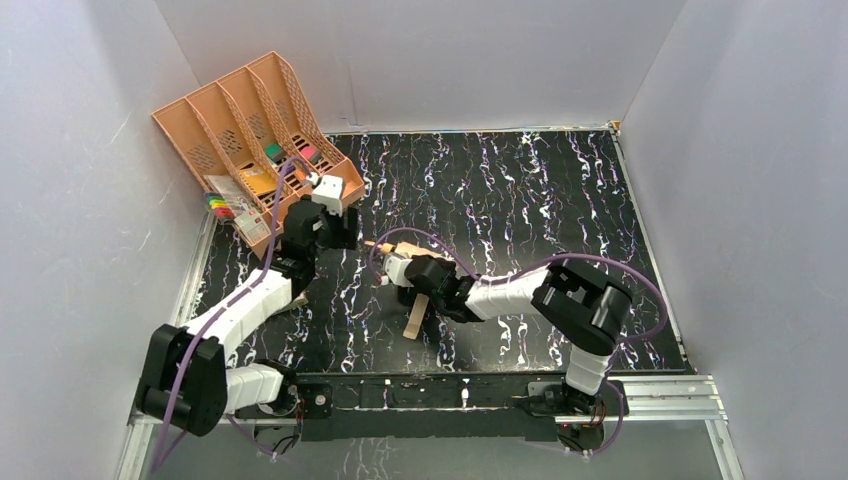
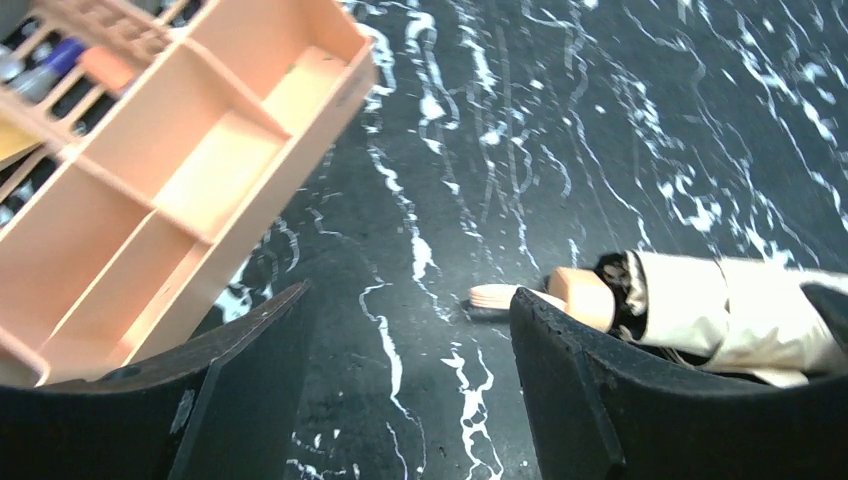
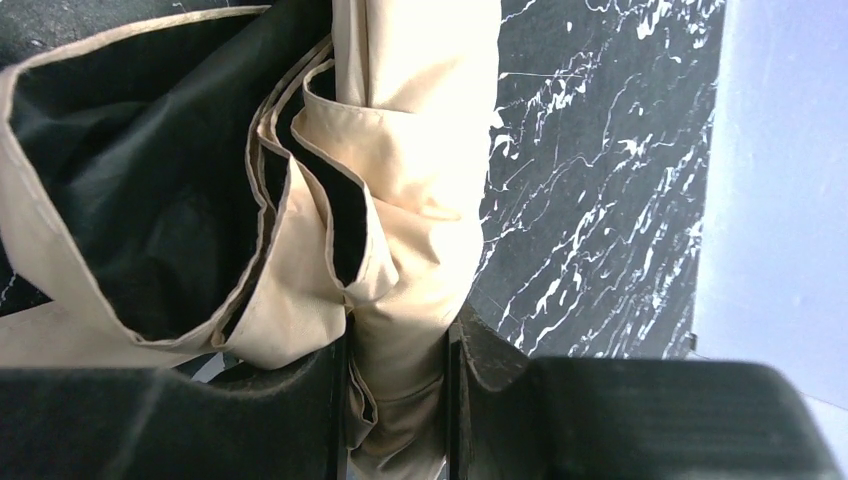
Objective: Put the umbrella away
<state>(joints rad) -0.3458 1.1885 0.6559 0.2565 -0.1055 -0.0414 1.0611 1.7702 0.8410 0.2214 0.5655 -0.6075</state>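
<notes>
From above, the right gripper (image 1: pixel 408 282) sits just left of the table's (image 1: pixel 560 200) middle. Only scraps of the umbrella (image 1: pixel 414 318) show round it: a tan strip pointing toward 6 o'clock and a tan stub toward 11 o'clock. The right wrist camera fills in the hold. Its 2 fingers (image 3: pixel 300 385) are pressed onto a fold of beige fabric, pinching the umbrella, and the loose canopy shows a black lining at 9 o'clock.

The left wrist camera gives what neither other view does. The left gripper (image 2: pixel 410 295) has its jaws spread wide with nothing between them, over bare table. The umbrella's rounded tan handle (image 2: pixel 585 297) lies at 3 o'clock, just beside 1 finger, with the fabric bundle beyond it. Whether the handle rests on the table cannot be told.

The peach-orange file tray (image 2: pixel 200 150) fills 10 o'clock in that view. From above it stands at the table's 10 o'clock corner, angled, with small coloured items (image 1: pixel 275 152) in its slots.

The table is black with white marble veins, pale walls (image 1: pixel 90 200) close it on 3 sides, and a metal rail (image 1: pixel 660 395) runs along the 6 o'clock edge
</notes>
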